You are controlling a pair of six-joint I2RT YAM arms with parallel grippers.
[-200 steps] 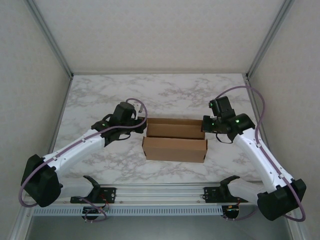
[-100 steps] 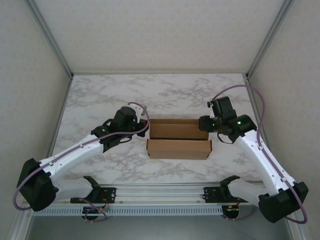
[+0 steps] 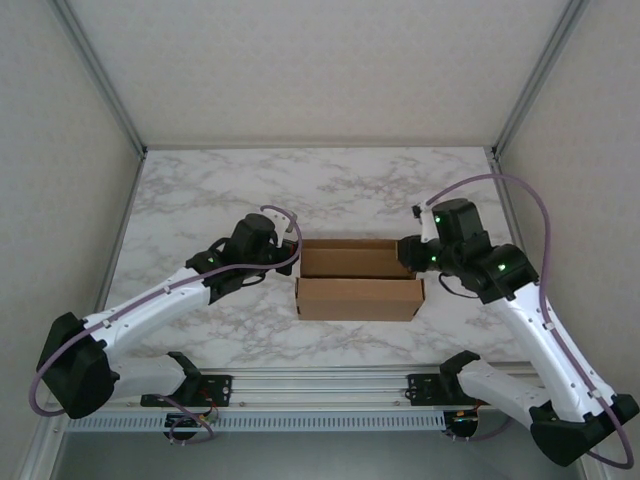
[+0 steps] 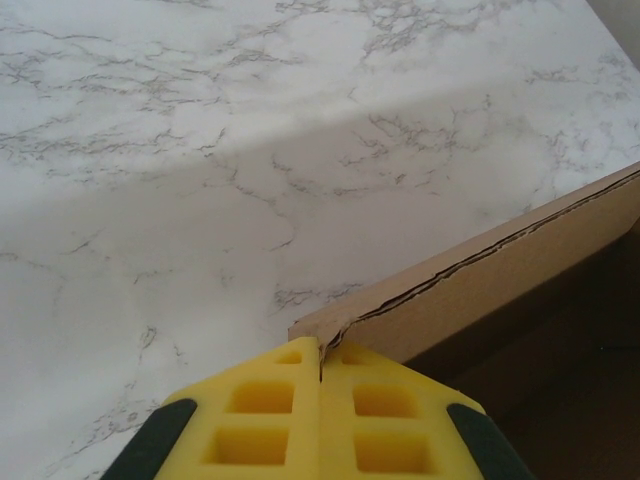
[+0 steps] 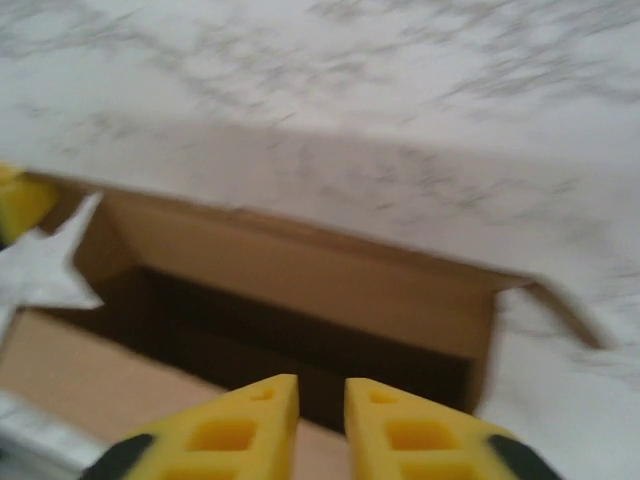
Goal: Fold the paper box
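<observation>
Brown cardboard, the paper box [image 3: 357, 297] sits mid-worktop [image 3: 200, 190] between your two arms, its top open. Your left pincer [image 4: 320, 385] is clenched, pads pressed together, tips touching the box's far left corner. Your right pincer [image 5: 321, 400] hovers over the box's right end, fingers barely parted, grasping nothing.

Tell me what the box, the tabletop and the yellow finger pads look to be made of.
Paper box: brown cardboard, matte and unprinted; its cut edge shows layered board.
Table: marble-look surface, white with grey veining, faint sheen; possibly laminate.
Pads on the left end effector: yellow, matte, moulded with square pockets; probably rubber or soft plastic.
</observation>
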